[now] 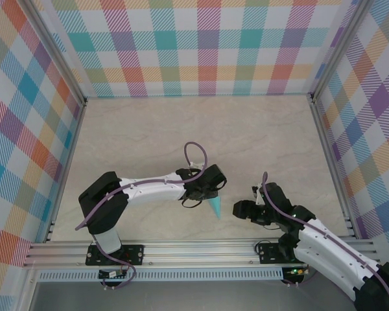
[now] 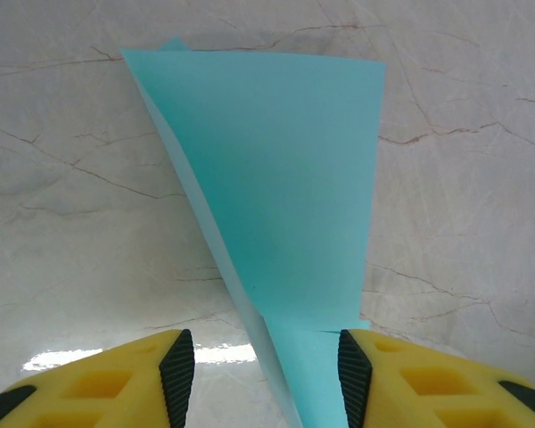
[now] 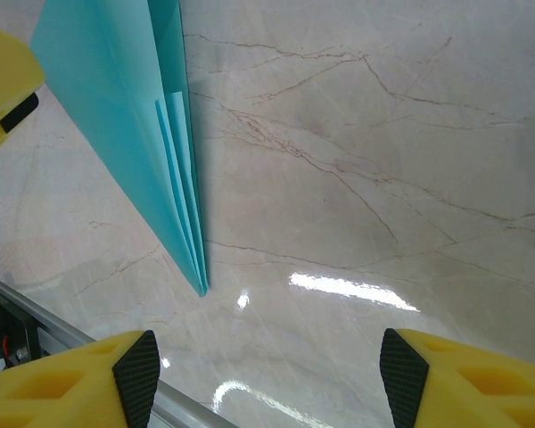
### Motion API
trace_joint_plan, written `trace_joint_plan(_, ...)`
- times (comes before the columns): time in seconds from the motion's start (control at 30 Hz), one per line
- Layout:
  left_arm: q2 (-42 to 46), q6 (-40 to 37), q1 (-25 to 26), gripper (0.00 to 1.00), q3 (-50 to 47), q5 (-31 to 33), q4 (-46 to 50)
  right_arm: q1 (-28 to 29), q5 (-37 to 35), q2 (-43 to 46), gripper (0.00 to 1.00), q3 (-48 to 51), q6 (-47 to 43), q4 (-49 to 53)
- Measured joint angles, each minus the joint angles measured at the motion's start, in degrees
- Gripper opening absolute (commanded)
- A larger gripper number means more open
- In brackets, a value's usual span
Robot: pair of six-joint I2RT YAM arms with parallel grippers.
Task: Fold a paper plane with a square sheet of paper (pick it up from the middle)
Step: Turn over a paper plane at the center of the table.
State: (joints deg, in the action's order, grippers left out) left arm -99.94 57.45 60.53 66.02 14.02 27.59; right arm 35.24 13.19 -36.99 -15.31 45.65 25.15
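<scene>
The light-teal paper (image 1: 215, 207) is folded into a slim pointed dart with layered creases, its tip pointing toward the table's near edge. In the left wrist view the paper (image 2: 285, 178) fans out over the table from between my left gripper's (image 2: 267, 374) jaws. They stand apart, the right pad (image 2: 354, 374) touching the paper's edge and the left pad clear of it. From above, my left gripper (image 1: 209, 193) sits at the dart's wide end. My right gripper (image 1: 236, 208) is open just right of the tip with nothing between its fingers (image 3: 135, 370); the dart (image 3: 125, 116) lies up-left of it.
The marble-patterned table (image 1: 181, 129) is boxed in by plaid walls (image 1: 207, 45) at the back and on both sides. An aluminium rail (image 1: 194, 249) runs along the near edge, close below the dart's tip, and the rail (image 3: 18, 312) also crosses the right wrist view's lower left.
</scene>
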Motion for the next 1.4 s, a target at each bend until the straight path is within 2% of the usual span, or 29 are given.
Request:
trace_joint_plan(0.33,1.66,1.33,-0.55,0.19,-7.45,0.00,-2.80,-0.02,2.45,-9.42,0.67,-3.04,-0.17,-4.68)
trace_joint_plan(0.6,5.33,1.70,-1.14,0.16,-11.34,0.02,-5.33,0.00,5.16,-17.49,0.63,-6.14,-1.18,-9.66)
trace_joint_plan(1.4,5.97,1.70,-1.86,0.16,-12.63,0.00,-6.97,0.17,12.52,-40.94,0.65,-13.42,-2.93,-23.87)
